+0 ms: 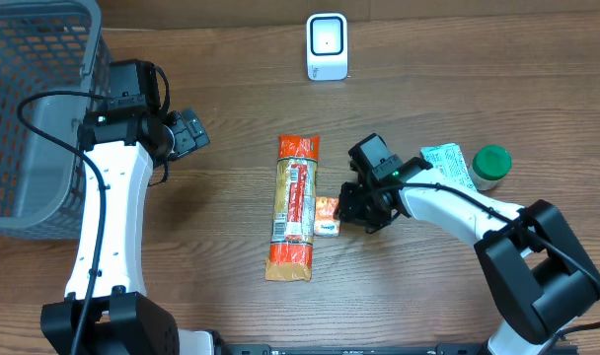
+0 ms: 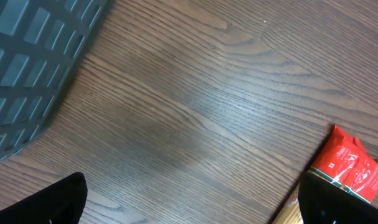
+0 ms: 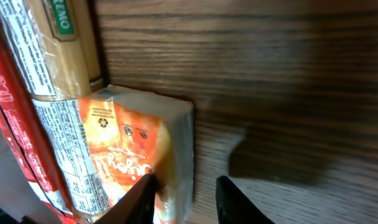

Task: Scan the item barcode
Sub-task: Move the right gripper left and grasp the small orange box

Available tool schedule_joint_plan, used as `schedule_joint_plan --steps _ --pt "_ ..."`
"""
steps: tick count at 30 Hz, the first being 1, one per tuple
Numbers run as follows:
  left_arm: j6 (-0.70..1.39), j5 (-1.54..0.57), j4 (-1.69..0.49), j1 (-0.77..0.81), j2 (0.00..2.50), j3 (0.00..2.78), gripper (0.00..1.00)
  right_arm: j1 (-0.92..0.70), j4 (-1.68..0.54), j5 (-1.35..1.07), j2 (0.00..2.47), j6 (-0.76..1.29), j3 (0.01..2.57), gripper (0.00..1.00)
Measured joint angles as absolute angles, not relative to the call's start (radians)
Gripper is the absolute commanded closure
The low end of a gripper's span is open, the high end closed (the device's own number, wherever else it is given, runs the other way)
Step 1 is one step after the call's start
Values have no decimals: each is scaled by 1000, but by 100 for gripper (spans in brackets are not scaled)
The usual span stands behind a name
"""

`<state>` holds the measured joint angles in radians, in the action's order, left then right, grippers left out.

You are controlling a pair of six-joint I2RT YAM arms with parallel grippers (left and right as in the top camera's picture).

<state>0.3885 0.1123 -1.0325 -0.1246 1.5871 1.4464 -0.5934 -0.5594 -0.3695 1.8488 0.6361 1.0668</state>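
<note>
Orange packet (image 3: 127,143) edge lies between right hand (image 3: 186,200) fingers

A: Where does the overhead sit?
B: High above the table (image 1: 231,108), facing straight down; it takes in everything.
A: And the wrists?
B: Left looks down on wood beside the basket (image 2: 27,50), catching one end of the long packet (image 2: 350,165); right sits very close on the small orange pack (image 3: 127,149), against that same packet.
</note>
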Motion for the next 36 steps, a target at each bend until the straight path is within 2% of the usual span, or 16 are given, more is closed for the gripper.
schedule_joint_plan --steps 6,8,10,11,20,28,36 --pt "389 112 -1032 -125 1587 1446 0 -600 -490 -404 1849 662 1041 70" --pt "389 112 -1032 -124 1587 1446 0 -601 -482 -407 1849 666 1041 73" --pt "389 112 -1032 -125 1587 1446 0 -602 -479 -410 1849 670 1041 85" --pt "389 112 -1032 -125 1587 1446 0 -603 -479 -412 1849 673 1041 96" --pt "389 112 -1032 -125 1587 1446 0 -587 -491 -477 1849 649 1040 96" --pt "389 112 -1032 -125 1587 1446 0 -413 -514 -844 1787 414 1039 96" --pt "389 112 -1032 -125 1587 1446 0 -286 -710 -1221 1696 106 1039 96"
